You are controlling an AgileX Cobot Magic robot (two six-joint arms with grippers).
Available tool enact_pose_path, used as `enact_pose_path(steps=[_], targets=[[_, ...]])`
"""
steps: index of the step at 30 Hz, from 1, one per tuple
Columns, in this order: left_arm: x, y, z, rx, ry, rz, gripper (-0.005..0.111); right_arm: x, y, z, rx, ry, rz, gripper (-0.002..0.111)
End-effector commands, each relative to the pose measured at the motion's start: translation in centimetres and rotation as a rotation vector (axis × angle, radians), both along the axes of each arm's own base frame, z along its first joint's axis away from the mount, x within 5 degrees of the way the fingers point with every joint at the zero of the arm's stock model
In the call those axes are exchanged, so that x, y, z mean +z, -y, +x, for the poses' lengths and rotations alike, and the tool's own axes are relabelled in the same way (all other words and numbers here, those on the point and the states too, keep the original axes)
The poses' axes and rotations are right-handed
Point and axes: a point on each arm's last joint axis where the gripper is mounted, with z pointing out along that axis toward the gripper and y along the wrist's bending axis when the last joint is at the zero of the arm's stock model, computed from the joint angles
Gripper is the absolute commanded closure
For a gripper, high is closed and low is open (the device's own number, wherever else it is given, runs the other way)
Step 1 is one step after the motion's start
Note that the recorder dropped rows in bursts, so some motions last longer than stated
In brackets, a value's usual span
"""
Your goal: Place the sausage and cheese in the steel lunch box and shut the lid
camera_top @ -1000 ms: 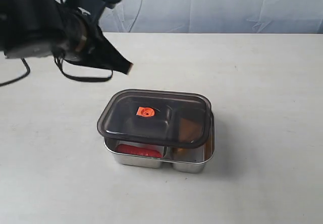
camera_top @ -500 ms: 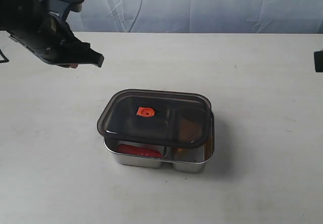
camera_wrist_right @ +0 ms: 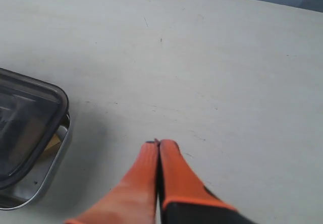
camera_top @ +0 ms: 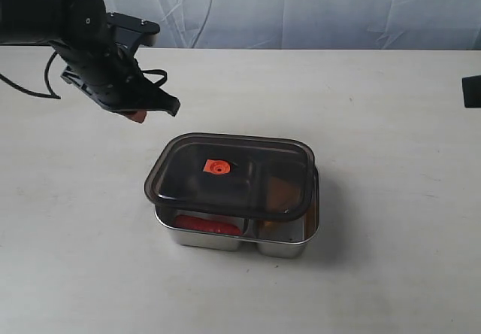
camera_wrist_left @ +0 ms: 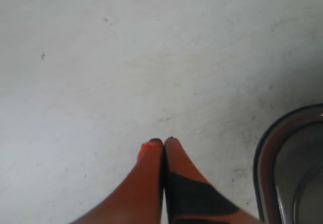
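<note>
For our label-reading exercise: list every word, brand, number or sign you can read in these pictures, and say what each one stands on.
None: no readable text in any view.
The smoky dark translucent plastic lid bears only a small orange valve tab, with no lettering that can be made out.
The shiny steel lunch box and the pale table show no markings.

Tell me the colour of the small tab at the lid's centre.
Orange valve tab, set on the smoky dark lid; the exterior view shows it best.
</note>
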Motion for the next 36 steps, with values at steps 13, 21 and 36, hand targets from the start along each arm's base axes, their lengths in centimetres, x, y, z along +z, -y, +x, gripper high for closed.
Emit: enact_pose_path(steps=[13, 21, 36], targets=[[-2.9, 1.2, 1.3, -0.057, -0.109, -0.051, 0.107, -0.1, 0.0, 0.1, 0.007, 0.008, -0.004, 0.109], [-3.0, 1.3, 1.4, -0.061, -0.100, -0.058, 0.107, -0.1, -0.1, 0.1, 0.009, 0.011, -0.002, 0.109], [-3.1, 1.7, 0.5, -0.122, -0.190, -0.096, 0.107, -0.1, -0.1, 0.1, 0.008, 0.012, -0.004, 0.109]])
